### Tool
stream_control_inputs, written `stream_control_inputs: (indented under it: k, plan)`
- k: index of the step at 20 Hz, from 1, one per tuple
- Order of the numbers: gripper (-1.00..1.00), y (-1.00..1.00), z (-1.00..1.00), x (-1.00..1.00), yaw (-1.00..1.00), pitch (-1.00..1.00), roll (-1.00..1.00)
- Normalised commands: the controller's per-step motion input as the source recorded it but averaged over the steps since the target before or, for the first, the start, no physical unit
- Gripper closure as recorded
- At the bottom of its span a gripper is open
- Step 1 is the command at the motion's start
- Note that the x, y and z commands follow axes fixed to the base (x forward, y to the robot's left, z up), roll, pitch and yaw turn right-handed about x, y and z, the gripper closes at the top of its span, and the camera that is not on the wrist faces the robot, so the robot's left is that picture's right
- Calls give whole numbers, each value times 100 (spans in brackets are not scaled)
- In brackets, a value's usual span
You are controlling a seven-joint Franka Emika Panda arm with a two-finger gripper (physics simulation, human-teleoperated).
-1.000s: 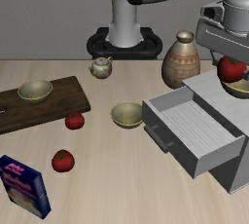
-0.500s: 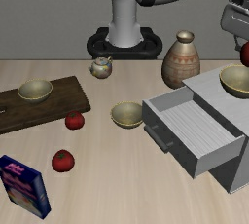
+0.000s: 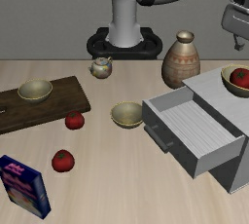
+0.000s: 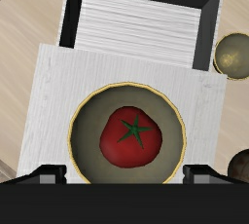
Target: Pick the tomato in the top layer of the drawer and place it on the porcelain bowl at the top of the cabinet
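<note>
One tomato rests in bowl, below tool.

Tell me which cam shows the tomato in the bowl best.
Wrist view: it looks straight down on the tomato, whole, with its green stem showing, lying inside the bowl on the cabinet top. The exterior view shows it at its right edge, partly hidden by the rim.
</note>
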Motion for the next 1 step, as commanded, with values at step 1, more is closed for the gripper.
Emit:
stream_control_inputs:
  k: [1]
  plan:
    - [-100, 0, 0, 0, 0, 0, 0]
